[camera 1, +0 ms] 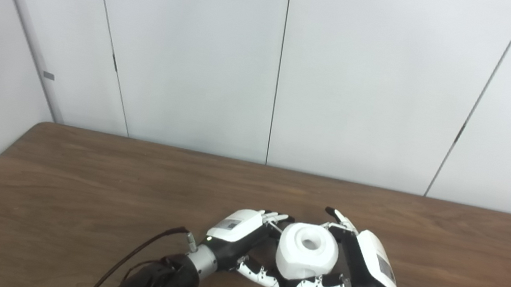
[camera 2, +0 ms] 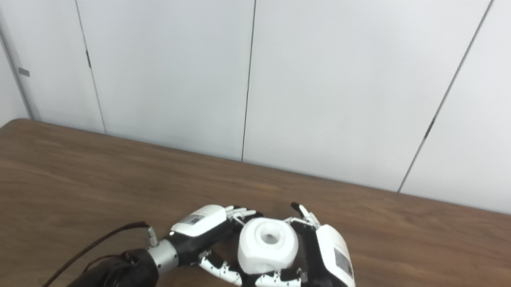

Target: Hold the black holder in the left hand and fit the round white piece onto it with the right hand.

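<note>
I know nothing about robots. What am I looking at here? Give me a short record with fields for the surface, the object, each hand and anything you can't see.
surface: brown wooden table against a white panelled wall
object: round white piece with a hole in its top
left hand: left hand cupped against the piece's left side
right hand: right hand cupped against its right side
fingers: thumbs of both hands meet under the piece's near edge
black holder: not discernible; possibly hidden under the piece
cables: one trailing from each wrist
</note>
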Robot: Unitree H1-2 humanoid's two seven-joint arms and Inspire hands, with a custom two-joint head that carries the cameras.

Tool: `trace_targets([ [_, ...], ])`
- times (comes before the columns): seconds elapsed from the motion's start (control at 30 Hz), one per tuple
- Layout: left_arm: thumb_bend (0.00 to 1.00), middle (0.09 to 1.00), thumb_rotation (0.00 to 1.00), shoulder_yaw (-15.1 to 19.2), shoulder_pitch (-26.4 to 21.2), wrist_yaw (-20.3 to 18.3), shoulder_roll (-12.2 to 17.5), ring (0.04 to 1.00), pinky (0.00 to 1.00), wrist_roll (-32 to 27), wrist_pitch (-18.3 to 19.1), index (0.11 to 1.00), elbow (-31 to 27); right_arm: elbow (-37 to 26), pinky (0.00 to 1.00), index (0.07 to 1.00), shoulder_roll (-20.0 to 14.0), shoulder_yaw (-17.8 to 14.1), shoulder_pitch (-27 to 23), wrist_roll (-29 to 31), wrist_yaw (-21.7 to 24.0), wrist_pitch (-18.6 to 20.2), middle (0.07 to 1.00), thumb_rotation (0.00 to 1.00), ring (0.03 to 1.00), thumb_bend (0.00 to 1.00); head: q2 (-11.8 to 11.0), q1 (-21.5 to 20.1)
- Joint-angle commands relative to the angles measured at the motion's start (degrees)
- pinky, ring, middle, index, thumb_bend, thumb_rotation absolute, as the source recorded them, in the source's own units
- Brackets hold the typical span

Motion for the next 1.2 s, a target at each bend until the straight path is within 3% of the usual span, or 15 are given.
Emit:
trace_targets([
  [0.0,0.51,0.949,0.05,-0.82,-0.56,-0.75,-0.33,0.965,1.0,1.51,-0.23,0.477,0.26,0.5,0.78,0.48,0.03,-0.03,-0.45,-0.24,0.76,-0.07,0.923,0.14,0.934,0.5,0.02,0.07],
  [0.67,0.51,0.948,0.05,-0.75,-0.49,-0.68,-0.13,0.967,1.0,1.23,-0.61,0.476,0.34,0.43,0.77,0.487,0.05,-0.22,-0.38,0.41,0.87,-0.21,0.934,0.15,0.932,0.51,-0.12,-0.27],
  [1.17,0.51,0.948,0.05,-0.74,-0.45,-0.7,-0.03,0.967,1.0,1.29,-0.65,0.477,0.37,0.29,0.81,0.495,0.03,-0.53,-0.93,0.96,2.15,0.56,0.963,0.16,0.956,0.51,-0.3,-0.47],
])
